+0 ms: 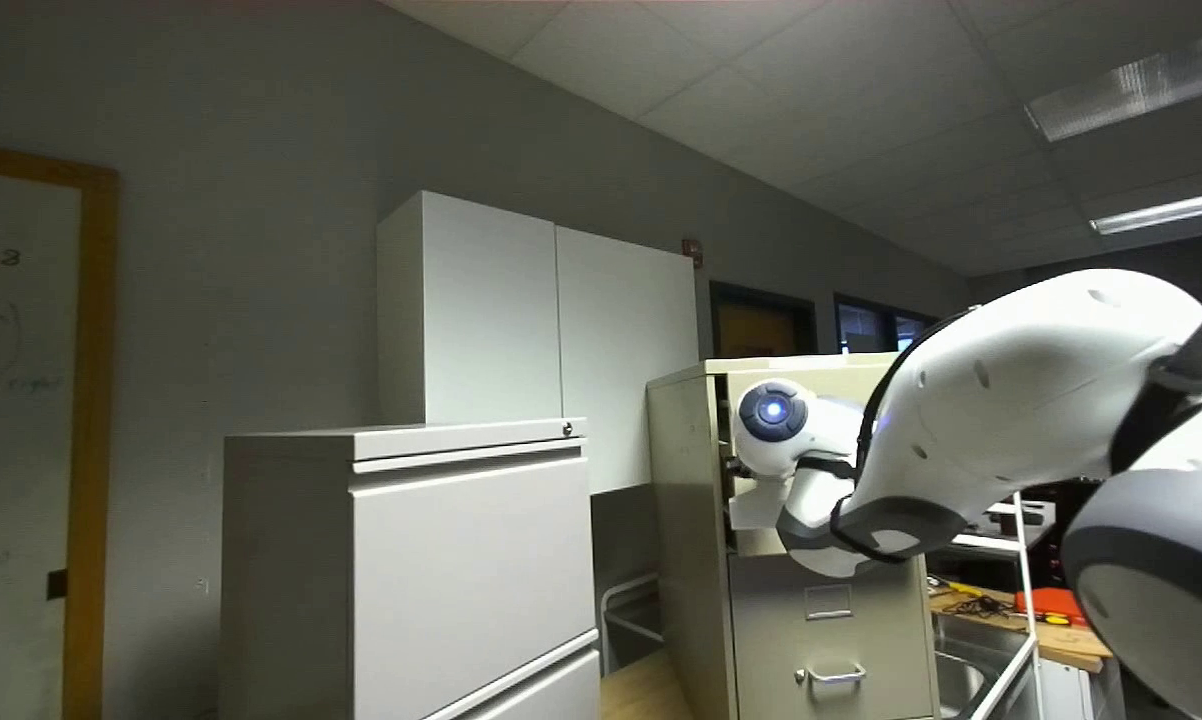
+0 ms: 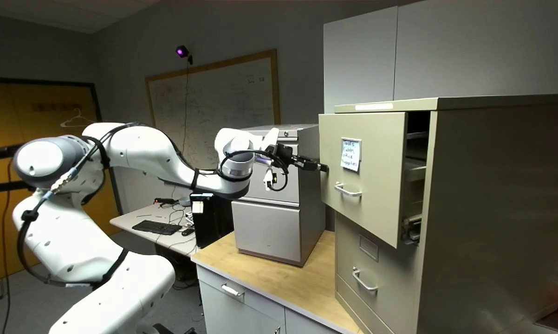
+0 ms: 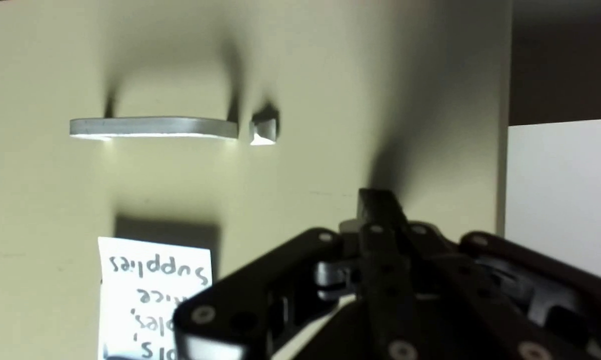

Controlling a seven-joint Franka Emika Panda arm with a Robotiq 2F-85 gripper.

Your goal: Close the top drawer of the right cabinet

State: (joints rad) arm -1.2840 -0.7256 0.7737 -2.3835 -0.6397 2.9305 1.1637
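Before one grey wall, two fingers, pressed together, touch one partly open top drawer.

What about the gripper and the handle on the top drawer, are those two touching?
Apart. The wrist view shows it: a bare stretch of the top drawer lies between the gripper and the handle.

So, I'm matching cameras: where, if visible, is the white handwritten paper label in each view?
In an exterior view: not visible; white robot arm covers much of the beige metal top drawer.
In an exterior view: label, right of centre.
Wrist view: label, lower left, upside down.
Shared landmark: top drawer.
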